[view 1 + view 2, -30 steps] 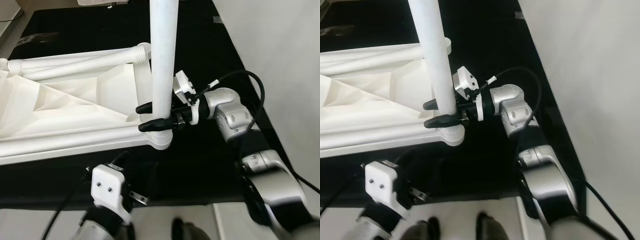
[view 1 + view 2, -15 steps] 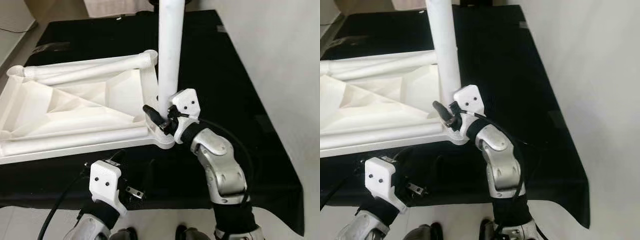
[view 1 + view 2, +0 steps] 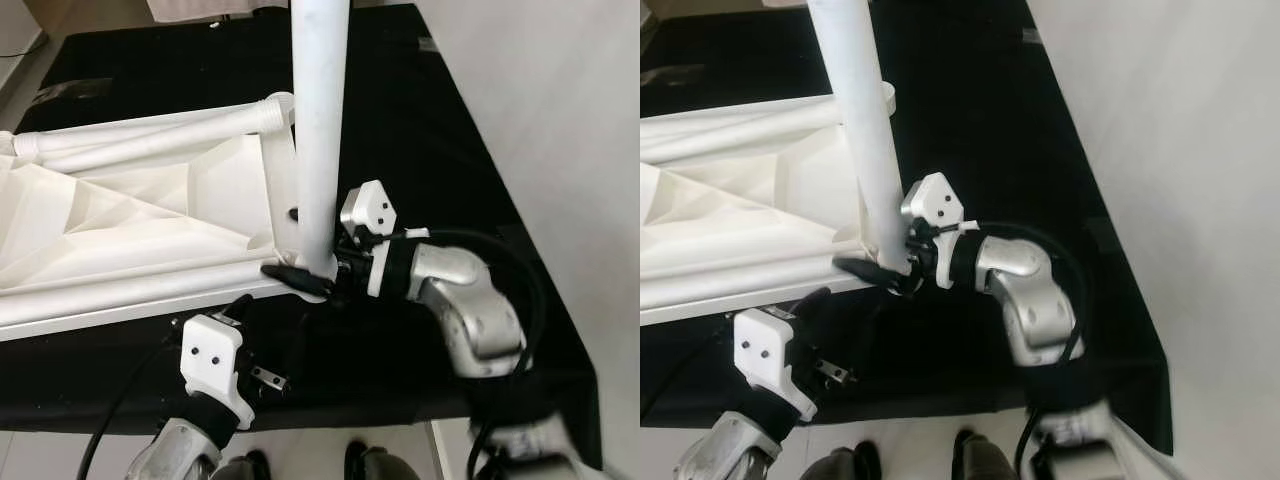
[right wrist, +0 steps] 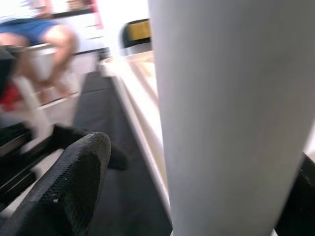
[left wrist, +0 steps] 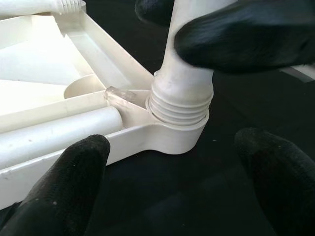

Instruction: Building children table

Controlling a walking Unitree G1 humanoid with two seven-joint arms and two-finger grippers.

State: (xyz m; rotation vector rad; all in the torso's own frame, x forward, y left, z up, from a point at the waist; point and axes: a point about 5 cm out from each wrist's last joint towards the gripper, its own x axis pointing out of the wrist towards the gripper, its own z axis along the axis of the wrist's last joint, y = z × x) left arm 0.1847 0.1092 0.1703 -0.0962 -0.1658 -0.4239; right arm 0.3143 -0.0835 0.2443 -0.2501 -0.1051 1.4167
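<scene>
We see one white table top (image 3: 130, 225) upside down on the black mat (image 3: 440, 150); one upright leg (image 3: 318, 130) at its corner socket, our right claw (image 3: 300, 248) open around it; left claw (image 5: 167, 162) open beside.

A black cloth (image 3: 450, 130) covers the desk beneath everything. A pale wall runs along its right side. A seated person's bare legs (image 4: 47, 37) show blurred in the background of the right wrist view.

black mat (image 3: 450, 120), pale floor (image 3: 570, 130) (bright)
</scene>
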